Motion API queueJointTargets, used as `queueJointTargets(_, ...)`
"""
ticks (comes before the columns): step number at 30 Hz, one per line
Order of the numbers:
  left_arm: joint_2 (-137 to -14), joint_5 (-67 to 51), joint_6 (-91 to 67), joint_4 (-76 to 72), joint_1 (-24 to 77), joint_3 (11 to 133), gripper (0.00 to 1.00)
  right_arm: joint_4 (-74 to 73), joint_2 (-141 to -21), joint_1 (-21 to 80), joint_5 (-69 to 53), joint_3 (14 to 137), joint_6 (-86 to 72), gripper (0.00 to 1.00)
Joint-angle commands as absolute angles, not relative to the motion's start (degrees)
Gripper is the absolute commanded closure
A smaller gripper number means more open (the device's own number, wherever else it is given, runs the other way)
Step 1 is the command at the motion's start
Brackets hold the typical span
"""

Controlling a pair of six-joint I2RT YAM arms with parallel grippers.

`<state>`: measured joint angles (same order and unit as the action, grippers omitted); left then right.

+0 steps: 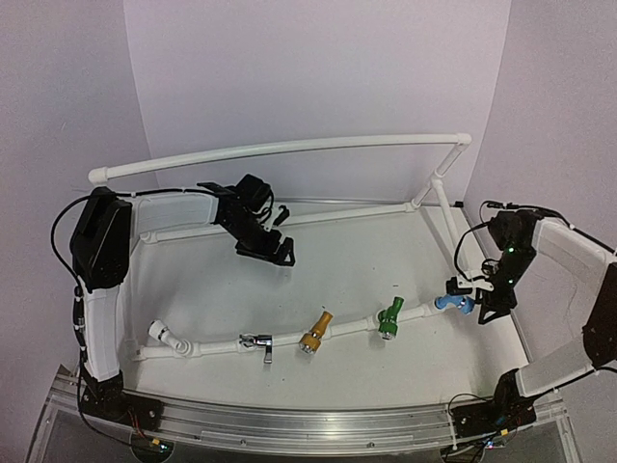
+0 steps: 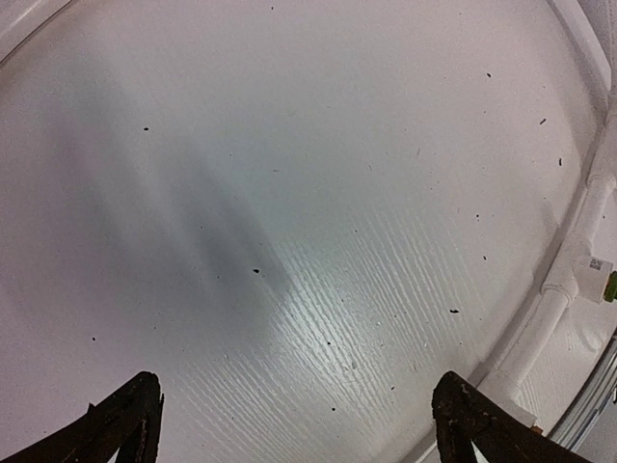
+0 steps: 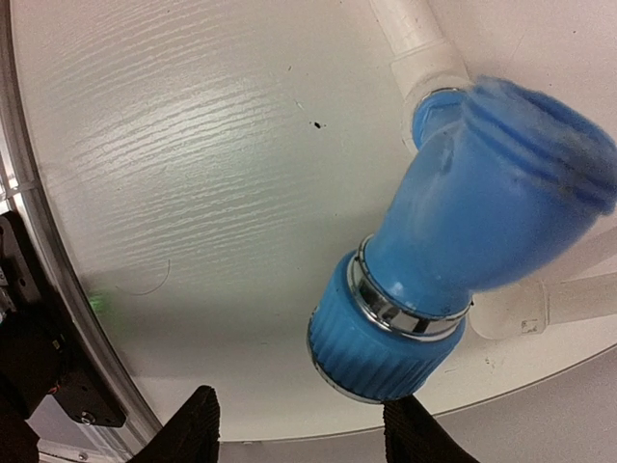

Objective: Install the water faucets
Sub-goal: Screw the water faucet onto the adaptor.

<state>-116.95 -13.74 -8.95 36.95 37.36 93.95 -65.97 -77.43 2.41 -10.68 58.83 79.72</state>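
Observation:
Five water faucets sit along the front white pipe (image 1: pixel 347 328): white, silver (image 1: pixel 258 341), yellow (image 1: pixel 316 333), green (image 1: pixel 390 318) and blue (image 1: pixel 453 303) at the pipe's right end. My right gripper (image 1: pixel 484 309) is just right of the blue faucet. In the right wrist view the blue faucet (image 3: pixel 463 222) fills the upper right, its ribbed nozzle touching one fingertip (image 3: pixel 416 434), with a gap to the other; the right gripper (image 3: pixel 304 429) is open. My left gripper (image 1: pixel 275 253) hangs over the back of the table, open (image 2: pixel 299 424) with nothing between its fingers.
The white pipe frame rings the table, with a raised rail (image 1: pixel 289 148) at the back and a white faucet near the front pipe's left end. A pipe joint (image 2: pixel 569 280) shows in the left wrist view. A metal rail (image 1: pixel 289 424) runs along the near edge.

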Motion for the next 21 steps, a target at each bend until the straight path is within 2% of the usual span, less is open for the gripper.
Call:
queueJointTargets(1, -114.2, -13.5, -8.9, 34.9, 37.5, 94.1, 0.03, -69.2, -76.2, 3.4, -14.5, 59.1, 81.9, 0.45)
queueJointTargets(8, -115.0, -13.5, -8.6, 34.9, 37.5, 94.9, 0.03, -69.9, -74.9, 4.9, -15.9, 58.1, 82.7, 0.45)
queueJointTargets(16, -115.2, -13.4, -8.7, 34.9, 37.5, 95.0, 0.03, -67.0, -73.4, 11.5, -17.2, 55.9, 80.6, 0.45)
queueJointTargets(21, -114.8, -13.1, -9.0, 34.9, 37.5, 94.7, 0.03, -67.9, -72.5, 12.7, -16.9, 58.3, 79.3, 0.49)
